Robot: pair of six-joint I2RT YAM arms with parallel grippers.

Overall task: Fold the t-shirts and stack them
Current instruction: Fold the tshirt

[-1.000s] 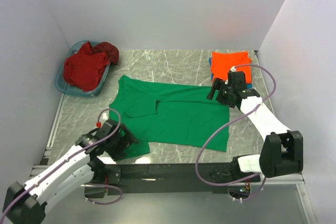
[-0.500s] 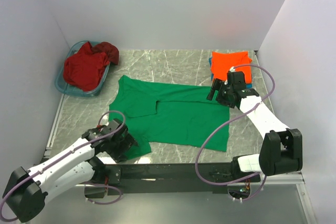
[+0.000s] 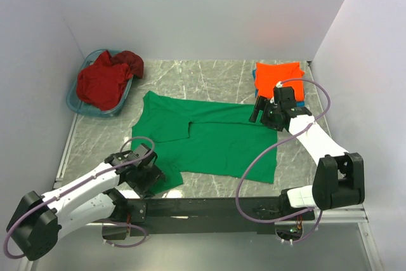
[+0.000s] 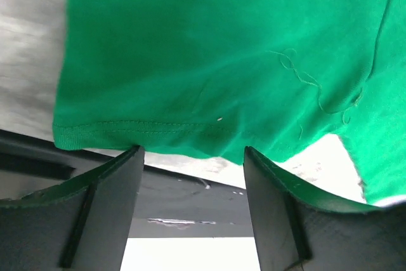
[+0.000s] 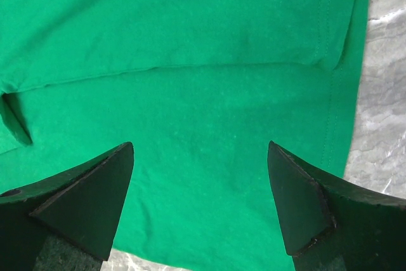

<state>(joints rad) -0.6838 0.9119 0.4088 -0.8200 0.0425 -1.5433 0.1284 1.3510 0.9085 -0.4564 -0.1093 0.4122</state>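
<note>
The green t-shirt (image 3: pixel 209 141) lies spread out flat in the middle of the table (image 3: pixel 190 77). One part near its top is already folded in. We think it is laid out like this so it can be folded neatly.

The left gripper (image 3: pixel 152 179) is down low at the shirt's near left corner, by the table's near edge. In its own camera we see its two fingers apart, with the stitched hem right at their tips. Nothing is pinched yet. We think it is there to grab that hem.

The right gripper (image 3: pixel 259 113) hangs over the shirt's far right side, near the bottom hem. Its fingers stand wide apart and hold nothing. We guess both corners must be lifted together so the cloth folds straight.

The orange t-shirt (image 3: pixel 277 74) sits folded at the far right, and a bit of the blue t-shirt (image 3: pixel 301 101) peeks out under it. That looks like the stack.

The dark red t-shirt (image 3: pixel 101 84) waits crumpled in the basket (image 3: pixel 72 101) at the far left.
</note>
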